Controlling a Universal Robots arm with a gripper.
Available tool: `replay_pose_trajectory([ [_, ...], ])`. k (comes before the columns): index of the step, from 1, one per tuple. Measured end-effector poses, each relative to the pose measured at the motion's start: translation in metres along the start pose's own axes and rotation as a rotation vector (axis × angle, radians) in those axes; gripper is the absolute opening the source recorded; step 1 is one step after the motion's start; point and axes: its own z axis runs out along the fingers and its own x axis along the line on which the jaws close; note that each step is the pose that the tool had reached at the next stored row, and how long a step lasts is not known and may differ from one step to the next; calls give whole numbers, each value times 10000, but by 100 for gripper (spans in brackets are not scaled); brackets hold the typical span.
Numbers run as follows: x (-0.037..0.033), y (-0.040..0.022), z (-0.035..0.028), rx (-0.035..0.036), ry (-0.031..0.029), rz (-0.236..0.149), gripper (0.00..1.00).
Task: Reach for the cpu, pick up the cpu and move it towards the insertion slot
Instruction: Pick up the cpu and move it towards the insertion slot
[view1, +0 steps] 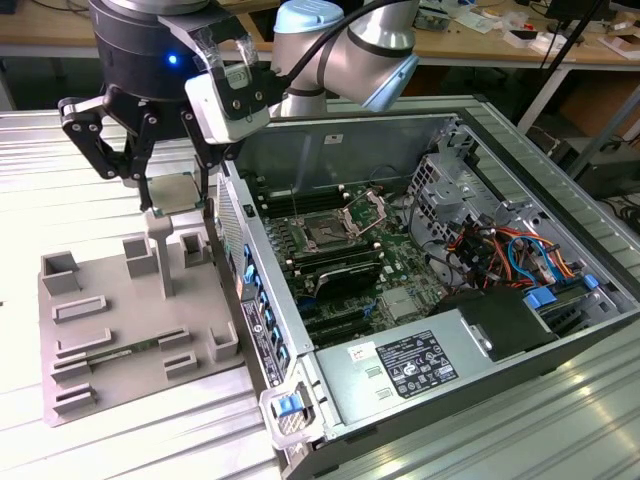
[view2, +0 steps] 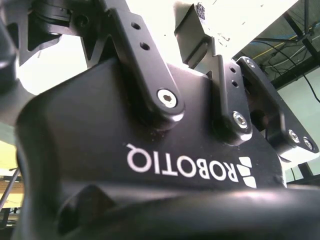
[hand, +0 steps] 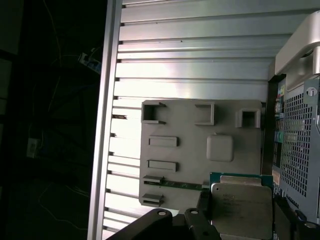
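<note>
The cpu (view1: 174, 190), a flat square chip with a pale metal top, sits between the fingers of my gripper (view1: 172, 200), which is shut on it. It hangs a little above the bare top of the grey pedestal (view1: 160, 228) on the fixture plate. In the first wrist view the cpu (hand: 241, 209) lies between the black fingers (hand: 200, 222), with the pedestal top (hand: 220, 148) beyond it. The insertion slot (view1: 325, 235), a dark square socket with its shiny frame (view1: 366, 210) raised, lies inside the case at the exterior view's right of the gripper. The gripper's black body (view2: 150, 165) shows in the second wrist view.
A grey fixture plate (view1: 110, 300) carries several plastic frames and a memory stick (view1: 112, 354). The open computer case (view1: 480, 130) has a wall (view1: 235, 230) right beside the gripper. Inside are a power supply (view1: 420, 365) and cables (view1: 500, 250). A ribbed metal table (view1: 60, 150) lies underneath.
</note>
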Motion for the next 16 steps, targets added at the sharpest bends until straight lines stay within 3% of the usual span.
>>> replay_pose_trajectory([
  [16,-47,-5,0,0,0,-1,55],
])
